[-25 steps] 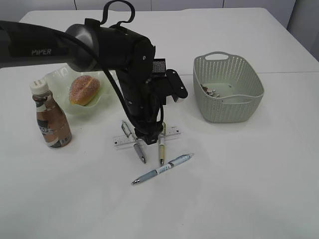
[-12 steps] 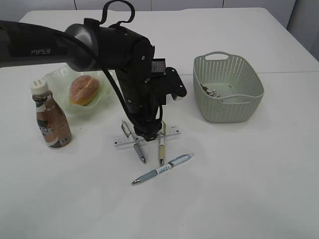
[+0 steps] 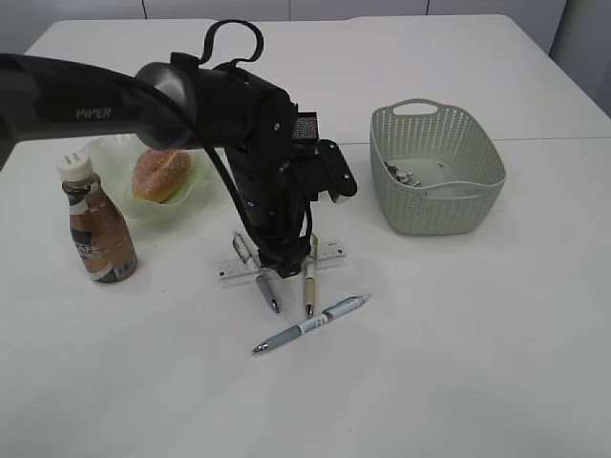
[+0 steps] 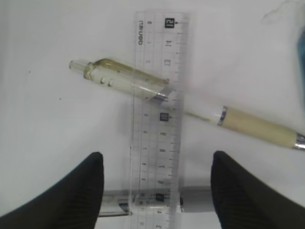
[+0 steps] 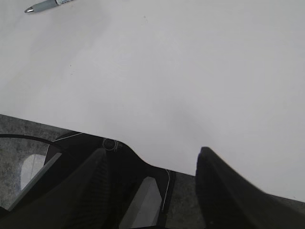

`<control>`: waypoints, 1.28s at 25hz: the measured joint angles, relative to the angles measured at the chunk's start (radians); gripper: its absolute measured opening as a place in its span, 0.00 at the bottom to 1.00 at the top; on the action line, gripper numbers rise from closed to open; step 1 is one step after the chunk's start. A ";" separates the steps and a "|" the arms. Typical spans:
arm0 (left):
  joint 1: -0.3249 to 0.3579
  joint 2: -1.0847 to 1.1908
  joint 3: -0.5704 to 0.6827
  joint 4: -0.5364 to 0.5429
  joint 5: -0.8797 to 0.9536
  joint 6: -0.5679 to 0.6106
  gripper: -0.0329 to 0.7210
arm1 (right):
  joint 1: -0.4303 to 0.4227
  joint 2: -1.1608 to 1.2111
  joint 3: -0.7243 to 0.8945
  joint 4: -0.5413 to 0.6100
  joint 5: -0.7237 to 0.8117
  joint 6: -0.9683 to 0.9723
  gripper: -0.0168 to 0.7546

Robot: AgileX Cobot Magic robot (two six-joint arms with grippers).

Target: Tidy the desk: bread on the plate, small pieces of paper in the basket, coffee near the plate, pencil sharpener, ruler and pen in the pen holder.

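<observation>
— Where is the golden-brown sugared bun (image 3: 162, 174)?

— On the pale green ruffled glass plate (image 3: 113, 149). The brown coffee bottle with white cap (image 3: 96, 224) stands upright just beside it.

— And the clear plastic ruler (image 4: 157, 129)?

— Flat on the white desk (image 3: 458, 324), across two pens. Paper scraps (image 3: 403, 176) lie inside the grey-green perforated basket (image 3: 441, 202).

Clear glossy plastic ruler (image 4: 157, 124) on matt white desk (image 4: 57, 124).

Bare white desk (image 5: 190, 81) filling most of frame, pen tip (image 5: 45, 5) at upper left, right gripper (image 5: 152, 164) with jaws apart along bottom edge
</observation>
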 joint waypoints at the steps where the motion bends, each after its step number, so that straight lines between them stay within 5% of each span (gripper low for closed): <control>1: 0.002 0.007 0.000 0.000 -0.005 0.000 0.72 | 0.000 0.000 0.000 0.000 0.000 0.000 0.61; 32: 0.023 0.041 0.000 -0.035 -0.061 -0.003 0.72 | 0.000 0.000 0.000 0.000 0.000 0.000 0.61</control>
